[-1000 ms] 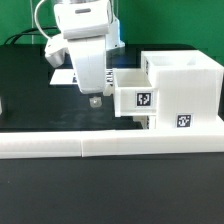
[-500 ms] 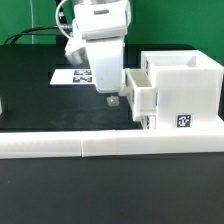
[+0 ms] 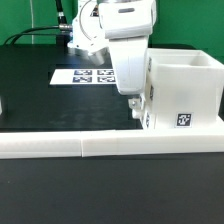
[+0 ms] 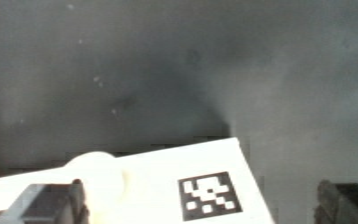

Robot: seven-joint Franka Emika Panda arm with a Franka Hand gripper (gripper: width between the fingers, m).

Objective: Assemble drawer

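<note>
Over the last second the arm travelled toward the exterior view's right, and the tray that had stuck well out of the casing went in with it, so that almost none of it showed past the arm. The drawer (image 3: pixel 185 92) stood on the black bench (image 3: pixel 40 105) at the exterior view's right, its tall white casing open at the top and carrying a square tag low on its near face. It sat just behind the long white border bar (image 3: pixel 110 147) that ran across the front. The fingers (image 3: pixel 135 106) hung low, right against the casing's open side, with the arm's white body hiding most of that opening. The marker board (image 3: pixel 85 76) lay flat on the bench behind the arm, partly covered by it. From the wrist view a white tagged face of the drawer (image 4: pixel 158 185) filled the lower part of the picture, and the two dark fingertips (image 4: pixel 48 205) stood far apart at either side of it, spread wide and gripping nothing.
</note>
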